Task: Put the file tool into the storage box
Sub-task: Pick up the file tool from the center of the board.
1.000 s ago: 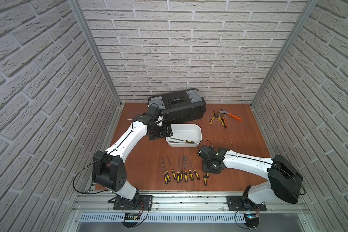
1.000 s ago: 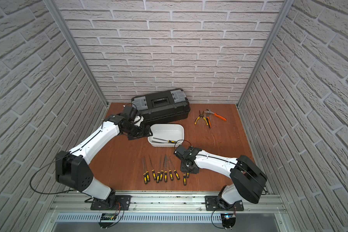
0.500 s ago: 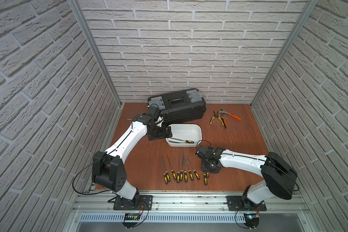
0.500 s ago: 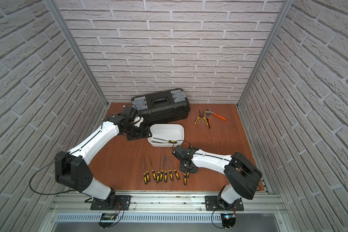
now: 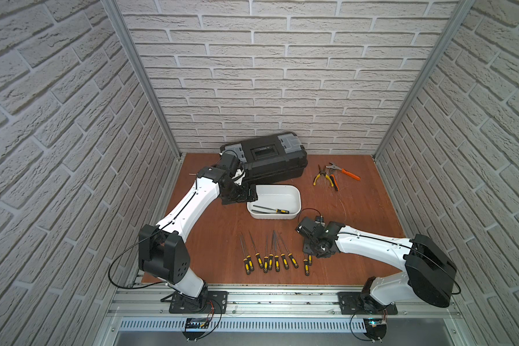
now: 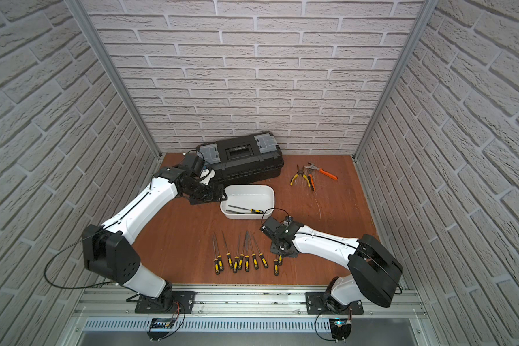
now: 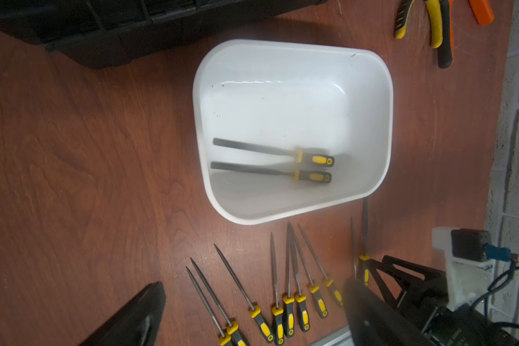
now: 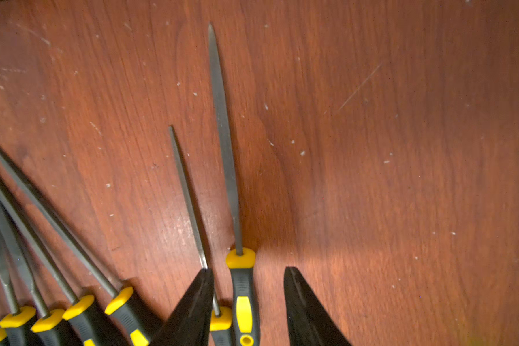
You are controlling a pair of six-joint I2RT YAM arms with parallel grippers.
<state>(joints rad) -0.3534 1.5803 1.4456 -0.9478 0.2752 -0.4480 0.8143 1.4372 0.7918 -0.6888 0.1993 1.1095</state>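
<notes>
Two black pointed tips of my right claw stand spread, astride the black-and-yellow rubber handle of the slim grey steel file tool. It lies flat on the brown wooden table, near the shallow white plastic storage box, not in it. It looks light and stiff, the blade probably slick, so I'd pinch the ribbed handle. A neighbouring file runs under one tip. The handle's end is cut off, and I cannot tell whether I'm touching it.

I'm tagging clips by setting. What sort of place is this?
Probably a robot test cell rather than a real workshop: robot arms bolted to a metal rail, brick-patterned panels around a wooden table, files laid in a row.
</notes>
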